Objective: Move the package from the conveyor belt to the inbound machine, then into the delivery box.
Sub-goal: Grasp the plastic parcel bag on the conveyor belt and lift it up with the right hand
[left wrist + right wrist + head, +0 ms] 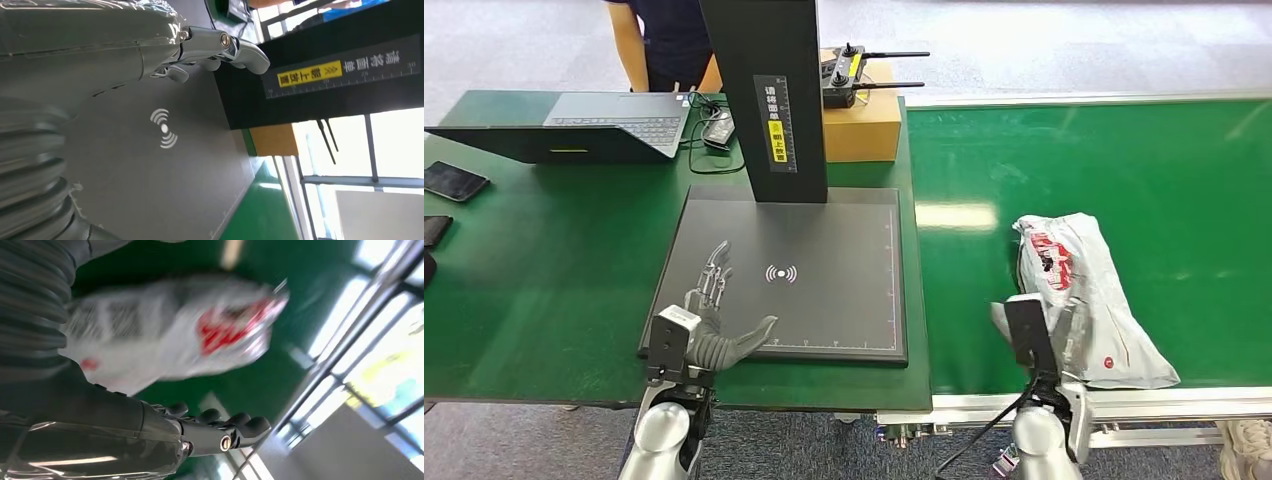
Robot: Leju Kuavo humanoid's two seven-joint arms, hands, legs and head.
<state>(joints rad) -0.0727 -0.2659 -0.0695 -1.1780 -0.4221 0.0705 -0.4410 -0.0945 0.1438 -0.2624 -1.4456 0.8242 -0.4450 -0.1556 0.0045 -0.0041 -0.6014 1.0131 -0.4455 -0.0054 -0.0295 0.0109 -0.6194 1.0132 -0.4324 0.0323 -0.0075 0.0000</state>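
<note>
Package [1084,295] on green conveyor belt [1124,170], both hands empty.
From the head camera, the left hand [714,315] lies with fingers apart over the dark inbound machine [844,290], and the right hand [1039,335] is just beside the package's near end. The right wrist camera adds that its fingers [235,425] are extended side by side, apart from the blurred white bag. Behind the machine stand a cardboard box [864,125], a laptop [584,122] and a person [659,40].

Quantities in the head view:
- Package [1084,295]: one, right of centre.
- Laptop [574,125]: one, upper left.
- Phone [452,181]: one, left edge.
- Cardboard box [861,125]: one, top centre.
- Robot hands: two, left hand [714,315] and right hand [1036,330], lower frame.
</note>
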